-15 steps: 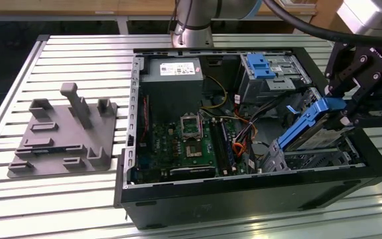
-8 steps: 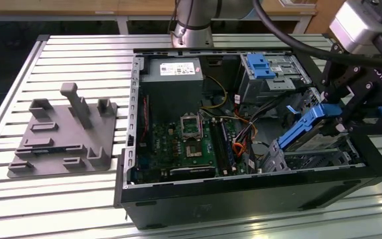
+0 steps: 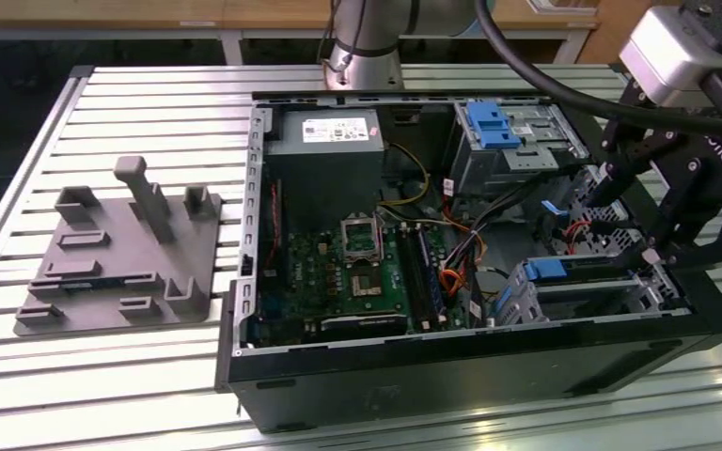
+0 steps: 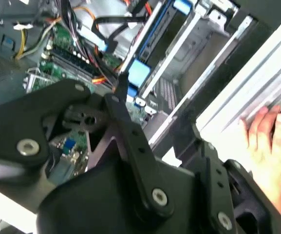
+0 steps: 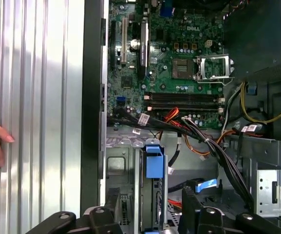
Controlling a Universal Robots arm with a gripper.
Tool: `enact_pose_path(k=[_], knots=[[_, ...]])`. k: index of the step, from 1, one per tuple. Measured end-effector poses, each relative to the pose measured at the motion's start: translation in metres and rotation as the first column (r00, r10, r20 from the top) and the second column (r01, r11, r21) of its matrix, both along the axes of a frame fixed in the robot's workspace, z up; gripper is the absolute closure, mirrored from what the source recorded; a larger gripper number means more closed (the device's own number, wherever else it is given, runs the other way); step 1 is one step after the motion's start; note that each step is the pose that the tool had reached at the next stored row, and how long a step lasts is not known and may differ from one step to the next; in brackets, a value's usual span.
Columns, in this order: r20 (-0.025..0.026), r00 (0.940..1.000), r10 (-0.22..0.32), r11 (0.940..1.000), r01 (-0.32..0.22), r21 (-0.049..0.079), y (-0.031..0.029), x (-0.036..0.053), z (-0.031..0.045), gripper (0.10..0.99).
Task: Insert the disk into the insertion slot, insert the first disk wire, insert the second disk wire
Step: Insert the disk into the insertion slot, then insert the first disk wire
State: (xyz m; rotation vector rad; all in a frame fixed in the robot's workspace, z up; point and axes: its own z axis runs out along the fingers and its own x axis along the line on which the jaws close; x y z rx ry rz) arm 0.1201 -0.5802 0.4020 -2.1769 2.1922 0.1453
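Disk [image 3: 547, 272] showed a bright blue plastic frame with a blue tab at its end and a thin silver body behind it. In the first wrist view it stood on edge, its label face out of sight. It sat inside the insertion slot [image 5: 119, 168], a silver metal cage at about four o'clock from the motherboard [image 3: 361, 272] in the exterior view.

One gripper [image 3: 622, 228] hung over that cage at three to four o'clock. Its two black fingers [image 5: 112, 202] were spread apart and pinched nothing. In the first wrist view the disk's edge lay between them, clear of both.

By count:
- one disk and one insertion slot
- one taller grey bay with a blue latch [image 3: 496, 124], at one o'clock from the motherboard
- one open computer case [image 3: 462, 362]
- one power supply [image 3: 326, 136], at twelve o'clock
- one grey fixture plate [image 3: 123, 254], at nine o'clock, on the slatted table [image 3: 110, 385]
- one person's hand [image 4: 267, 141], resting on the slats just beside the case

A bundle of black and orange wires [image 5: 198, 136] crossed above the slot.
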Motion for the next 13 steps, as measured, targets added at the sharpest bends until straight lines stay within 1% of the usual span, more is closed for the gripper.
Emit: enact_pose_path(k=[13], knots=[[0.0000, 1.0000, 0.000, 1.0000, 0.000, 0.000, 0.0000, 0.0000, -0.0011, 0.471]])
